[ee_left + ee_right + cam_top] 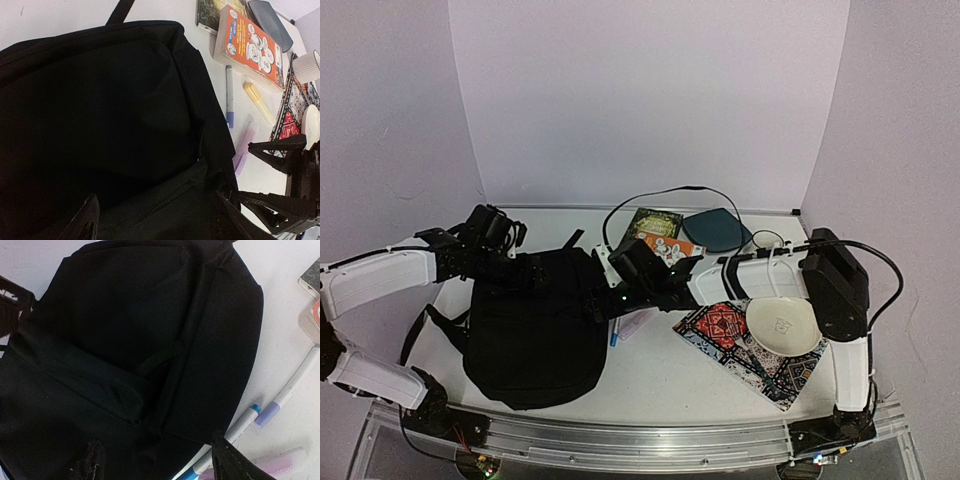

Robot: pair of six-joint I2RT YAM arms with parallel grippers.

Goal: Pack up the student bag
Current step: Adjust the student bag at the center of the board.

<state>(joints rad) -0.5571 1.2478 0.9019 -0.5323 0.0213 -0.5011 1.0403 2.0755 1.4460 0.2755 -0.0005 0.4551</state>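
Observation:
The student bag (532, 335) is a large black backpack lying flat on the white table, left of centre. It fills the left wrist view (100, 110) and the right wrist view (130, 340). My left gripper (533, 274) is open over the bag's far edge, with fabric between its spread fingers (162, 220), holding nothing. My right gripper (603, 300) is open over the bag's right edge (160, 462), one finger over the fabric and the other (231, 462) at the edge beside the pens. The bag looks open.
An orange book (671, 250), a green book (655, 222) and a teal pouch (717, 230) lie behind the right arm. Pens (280, 400) and a purple marker (243, 145) lie right of the bag. A white bowl (783, 325) sits on a patterned placemat (720, 330).

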